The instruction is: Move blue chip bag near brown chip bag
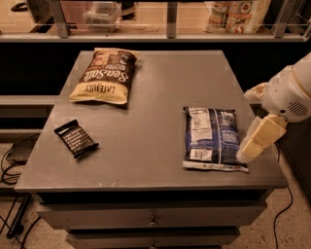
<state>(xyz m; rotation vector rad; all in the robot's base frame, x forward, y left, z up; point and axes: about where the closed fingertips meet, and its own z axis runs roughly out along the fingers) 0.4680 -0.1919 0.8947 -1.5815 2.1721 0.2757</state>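
Observation:
The blue chip bag (211, 138) lies flat on the right side of the grey table (150, 116), near its front right corner. The brown chip bag (104, 75) with white "Sea Salt" lettering lies flat at the back left of the table, tan end toward the front. My gripper (247, 151) hangs from the white arm (289, 92) at the table's right edge. Its cream tip sits just beside the blue bag's lower right corner. It holds nothing that I can see.
A small black bar wrapper (76, 138) lies on the front left of the table. A shelf rail (170, 36) runs behind the table, with snack bags (238, 12) and a clear container (102, 12) beyond it. Cables (12, 165) lie on the floor at the left.

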